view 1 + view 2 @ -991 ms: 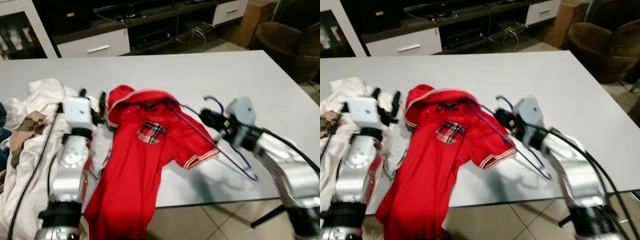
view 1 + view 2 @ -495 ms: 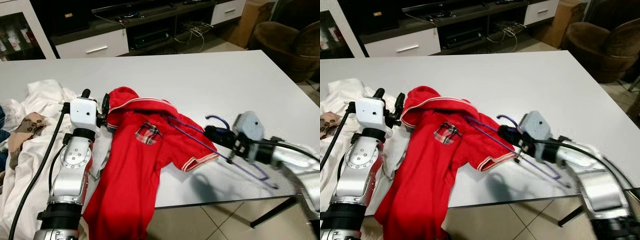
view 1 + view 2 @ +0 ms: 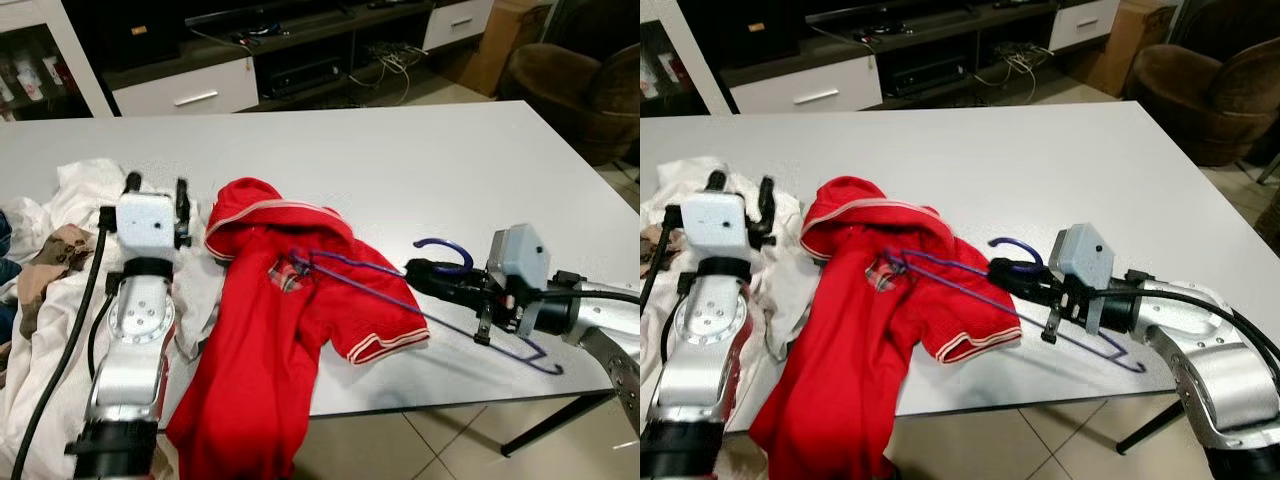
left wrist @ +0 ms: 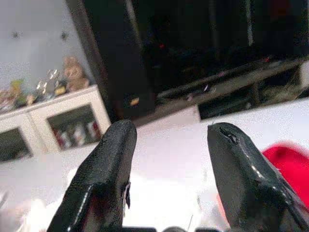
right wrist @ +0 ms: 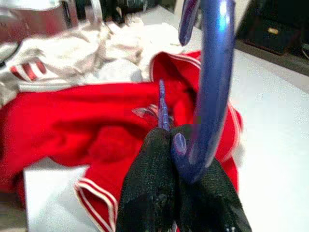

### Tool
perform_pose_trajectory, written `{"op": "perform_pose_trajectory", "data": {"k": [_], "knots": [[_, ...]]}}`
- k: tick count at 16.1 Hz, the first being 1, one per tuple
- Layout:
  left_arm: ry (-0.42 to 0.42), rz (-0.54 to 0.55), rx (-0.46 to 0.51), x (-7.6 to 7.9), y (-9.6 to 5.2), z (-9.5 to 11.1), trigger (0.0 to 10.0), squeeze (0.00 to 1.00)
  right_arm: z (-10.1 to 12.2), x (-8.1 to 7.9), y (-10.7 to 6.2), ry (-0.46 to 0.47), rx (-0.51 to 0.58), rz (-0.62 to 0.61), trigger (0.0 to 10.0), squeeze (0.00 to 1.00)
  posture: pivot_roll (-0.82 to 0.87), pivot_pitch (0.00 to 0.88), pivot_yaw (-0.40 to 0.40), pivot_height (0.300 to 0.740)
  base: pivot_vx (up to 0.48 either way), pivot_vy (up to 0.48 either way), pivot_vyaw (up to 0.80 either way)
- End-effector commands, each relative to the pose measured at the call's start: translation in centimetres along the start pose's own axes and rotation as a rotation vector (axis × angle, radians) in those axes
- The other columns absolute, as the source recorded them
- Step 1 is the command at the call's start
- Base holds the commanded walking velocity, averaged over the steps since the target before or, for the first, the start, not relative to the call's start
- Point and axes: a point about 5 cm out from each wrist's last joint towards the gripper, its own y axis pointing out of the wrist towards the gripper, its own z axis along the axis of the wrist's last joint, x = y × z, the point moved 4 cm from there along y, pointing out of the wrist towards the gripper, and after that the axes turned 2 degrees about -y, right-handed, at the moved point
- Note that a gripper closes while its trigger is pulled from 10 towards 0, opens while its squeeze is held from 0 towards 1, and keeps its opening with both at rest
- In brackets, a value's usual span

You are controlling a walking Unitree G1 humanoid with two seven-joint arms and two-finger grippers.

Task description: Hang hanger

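Spanning foreground: white table (image 3: pixel 420 160); TV cabinet (image 3: pixel 200 85) behind.

No lettering, brand, number or sign can be read anywhere. The red shirt (image 3: pixel 290 320) on the counter (image 3: pixel 420 160) carries a plaid chest patch with no wording, and the small items behind the glass cabinet door (image 4: pixel 72 128) are too blurred to make out.

Right gripper (image 3: pixel 1008 270) clamped closed, left gripper (image 4: pixel 169 145) spread, raised.
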Motion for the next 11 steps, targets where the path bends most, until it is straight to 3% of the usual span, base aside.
{"op": "perform_pose_trajectory", "data": {"k": [1, 3, 6, 7, 11], "knots": [[0.014, -0.001, -0.040, 0.3, -0.4, -0.7, 10.0, 0.00, 0.1, -0.2, -0.1, 0.032, 0.019, 0.010, 10.0, 0.00, 0.05, 0.003, 0.038, 0.740, 0.000, 0.000, 0.00], [-0.002, -0.030, -0.050, 1.1, -0.5, -0.9, 10.0, 0.00, -0.6, -0.7, -0.2, 0.052, -0.005, 0.036, 10.0, 0.00, 0.05, 0.004, 0.040, 0.740, 0.000, 0.000, 0.00], [0.017, -0.069, -0.038, 1.7, -0.2, -0.6, 10.0, 0.00, -3.7, -1.7, -1.0, -0.039, -0.220, 0.106, 10.0, 0.00, 0.05, 0.004, 0.040, 0.740, 0.000, 0.000, 0.00], [0.018, -0.076, -0.037, 1.8, -0.1, -0.5, 10.0, 0.00, -3.9, -1.6, -1.3, -0.060, -0.245, 0.112, 10.0, 0.00, 0.05, 0.004, 0.040, 0.740, 0.000, 0.000, 0.00], [0.010, -0.085, -0.042, 2.2, 0.0, -0.5, 10.0, 0.00, -0.9, -0.4, -1.2, -0.073, -0.122, 0.086, 10.0, 0.00, 0.03, 0.006, 0.045, 0.740, 0.000, 0.000, 0.00]]}}
